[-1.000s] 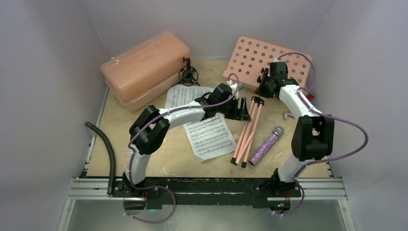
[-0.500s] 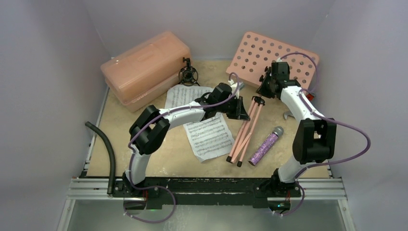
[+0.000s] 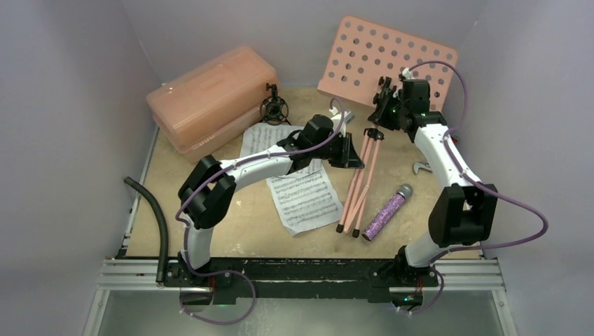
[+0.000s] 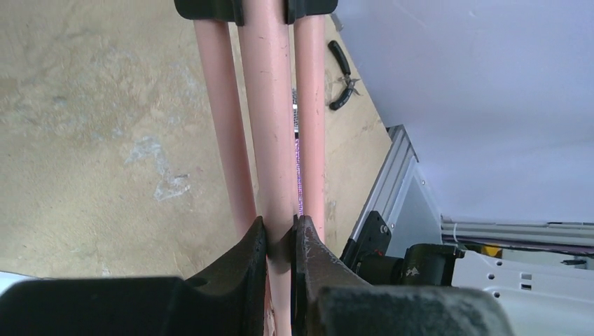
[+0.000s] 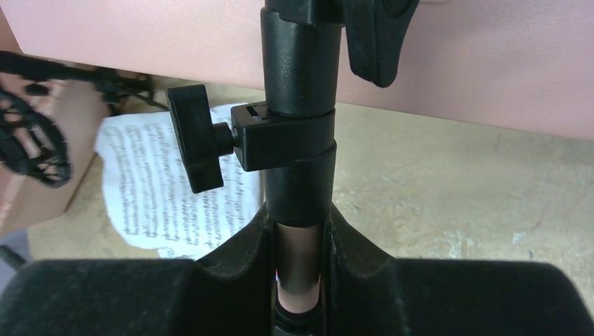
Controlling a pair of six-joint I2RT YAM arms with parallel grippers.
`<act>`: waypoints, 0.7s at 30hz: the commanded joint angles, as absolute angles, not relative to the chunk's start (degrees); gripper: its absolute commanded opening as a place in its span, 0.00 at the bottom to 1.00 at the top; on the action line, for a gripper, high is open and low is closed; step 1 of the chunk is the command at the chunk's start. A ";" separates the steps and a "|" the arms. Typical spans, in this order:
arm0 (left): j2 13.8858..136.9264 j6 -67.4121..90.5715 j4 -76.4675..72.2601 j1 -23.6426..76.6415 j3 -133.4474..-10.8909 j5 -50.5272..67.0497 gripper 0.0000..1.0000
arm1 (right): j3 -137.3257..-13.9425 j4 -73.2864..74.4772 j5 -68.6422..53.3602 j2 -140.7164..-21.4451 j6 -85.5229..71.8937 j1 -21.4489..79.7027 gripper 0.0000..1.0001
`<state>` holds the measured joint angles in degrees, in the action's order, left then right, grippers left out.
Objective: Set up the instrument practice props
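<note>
The pink music stand's perforated desk [image 3: 392, 59] is lifted and tilted at the back right, with its folded pink legs [image 3: 357, 192] slanting down to the table. My right gripper [image 3: 384, 105] is shut on the stand's pole [image 5: 298, 269] just below the black clamp collar. My left gripper [image 3: 355, 159] is shut on the middle leg [image 4: 270, 105]. Two sheet-music pages [image 3: 302, 198] lie left of the legs. The glittery purple microphone [image 3: 387, 211] lies to their right. The black shock-mount mini tripod [image 3: 274, 108] stands by the case.
A big pink plastic case [image 3: 210, 101] sits at the back left. A black hose [image 3: 160, 224] lies along the left edge. A wrench [image 3: 422, 166] lies by the right arm, and pliers [image 4: 341, 77] show in the left wrist view. Walls enclose three sides.
My left gripper has closed on the stand's middle leg. The right arm has raised the pole, so the desk has swung up and back and the legs shifted slightly.
</note>
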<state>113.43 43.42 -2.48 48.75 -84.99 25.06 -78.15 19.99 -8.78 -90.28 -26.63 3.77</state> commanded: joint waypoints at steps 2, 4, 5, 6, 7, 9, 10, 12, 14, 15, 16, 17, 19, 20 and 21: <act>108.96 36.96 -6.78 48.63 -84.19 23.58 0.00 | -87.07 3.54 -21.10 -79.13 -26.41 5.01 0.00; 107.93 35.46 -7.84 48.61 -83.88 23.09 0.00 | -86.94 1.24 -22.93 -77.70 -26.88 5.10 0.00; 107.53 34.69 -8.43 48.63 -83.74 22.89 0.00 | -86.64 0.28 -23.55 -76.96 -27.53 5.11 0.00; 107.05 34.23 -8.90 48.63 -83.61 22.40 0.00 | -85.84 -2.01 -24.10 -76.26 -28.11 5.25 0.00; 106.67 33.70 -9.18 48.63 -83.59 22.04 0.00 | -85.26 -3.92 -24.79 -75.54 -28.63 5.38 0.00; 106.23 32.24 -9.51 48.61 -83.58 21.61 0.00 | -84.57 -6.76 -25.56 -74.64 -29.27 5.74 0.00; 105.95 31.68 -9.65 48.63 -83.58 21.36 0.00 | -84.55 -7.68 -25.57 -74.35 -29.23 5.91 0.00; 105.53 30.22 -9.84 48.67 -83.47 21.12 0.00 | -84.23 -9.93 -25.42 -73.64 -28.81 6.59 0.00; 105.09 29.37 -10.48 48.60 -83.17 21.09 0.00 | -83.42 -11.94 -24.63 -72.56 -27.35 7.43 0.00; 104.91 28.97 -11.07 48.60 -82.94 21.09 0.00 | -82.43 -13.42 -24.28 -71.69 -26.84 7.71 0.00; 104.74 28.59 -11.41 48.65 -82.80 21.04 0.00 | -81.07 -15.56 -24.25 -70.83 -26.43 7.85 0.00; 104.62 28.32 -11.90 48.69 -82.55 20.90 0.00 | -79.72 -17.36 -24.39 -69.94 -25.96 7.97 0.00; 104.23 27.86 -12.55 48.66 -82.08 20.35 0.00 | -77.37 -20.31 -24.80 -68.35 -24.36 8.31 0.00; 104.16 27.48 -12.71 48.62 -82.06 20.04 0.00 | -76.48 -21.11 -25.04 -67.76 -23.59 8.47 0.00; 104.09 26.88 -12.87 48.63 -82.01 19.94 0.00 | -75.50 -22.15 -25.43 -67.25 -22.72 8.58 0.00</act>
<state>105.51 30.09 -9.28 48.45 -82.91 21.58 -74.63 1.63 -17.06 -75.31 -21.93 6.20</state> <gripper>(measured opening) 0.099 0.243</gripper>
